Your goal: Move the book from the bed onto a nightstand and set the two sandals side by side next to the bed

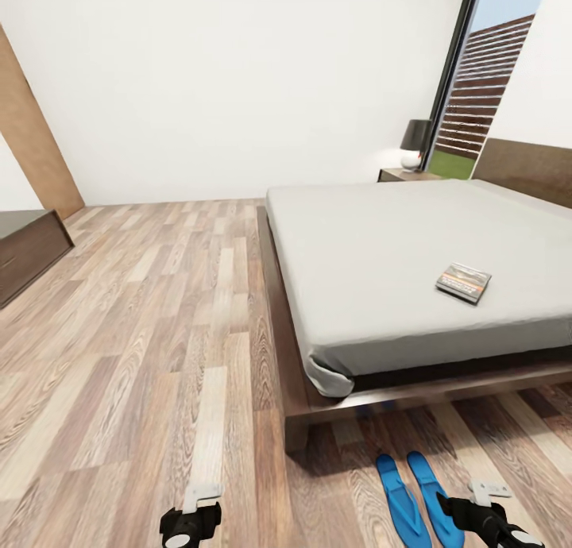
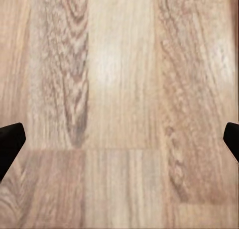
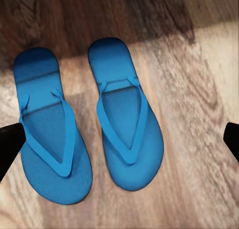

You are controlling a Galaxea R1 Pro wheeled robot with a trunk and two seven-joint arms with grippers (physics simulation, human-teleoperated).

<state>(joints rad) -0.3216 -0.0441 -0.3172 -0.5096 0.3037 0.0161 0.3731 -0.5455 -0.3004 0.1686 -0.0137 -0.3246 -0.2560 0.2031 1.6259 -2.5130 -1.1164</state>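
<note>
Head view is showing the white-walled bedroom with its pale wood-plank floor, where the large low dark-brown wooden platform bed with the smooth light-grey mattress is standing ahead and to the right. The small thin book with grey, white and orange bands is lying flat on the mattress, near its foot end and well apart from both grippers. Behind the far corner of the bed, the low dark-brown nightstand is bearing a dark-shaded white-based lamp, beside a tall dark-framed window. The two flat bright-blue sandals are lying side by side on the floor just off the bed's foot corner, not touching, with a clear strip of floor between them. The right gripper is hanging just beside the right-hand sandal, and in the right wrist view both sandals are lying between the two black fingertips, which are standing wide apart at the frame's edges, released and grasping nothing. The left gripper is hovering over bare planks well apart from the sandals; in the left wrist view its black fingertips are likewise spread wide over plain wood grain, holding nothing.
</note>
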